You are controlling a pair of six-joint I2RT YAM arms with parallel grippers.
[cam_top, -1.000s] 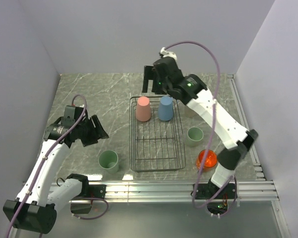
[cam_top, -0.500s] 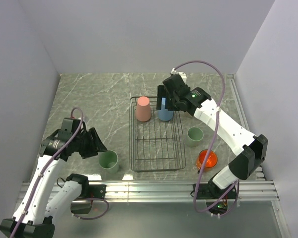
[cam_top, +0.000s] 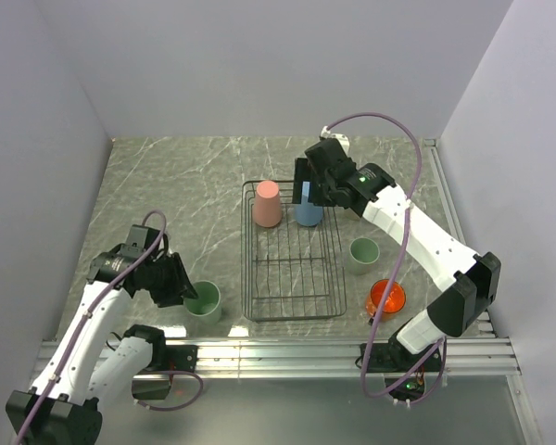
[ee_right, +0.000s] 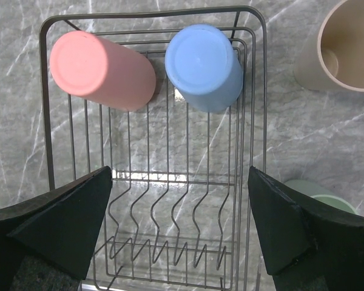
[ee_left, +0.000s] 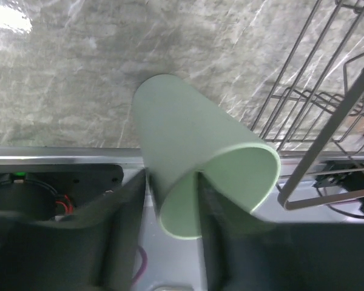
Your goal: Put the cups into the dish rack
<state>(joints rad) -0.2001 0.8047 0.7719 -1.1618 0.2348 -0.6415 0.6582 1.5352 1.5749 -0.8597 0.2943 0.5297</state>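
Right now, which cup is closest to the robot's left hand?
The pale green plastic tumbler left of the black wire rack: the left hand straddles its rim.

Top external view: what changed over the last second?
The left pincer swung nearer to the pale green cup. Its fingers now straddle the cup's wall, but a closed grip is not clear. The right pincer, open, came from beyond the dish rack to above the blue cup. Cups and rack stayed put.
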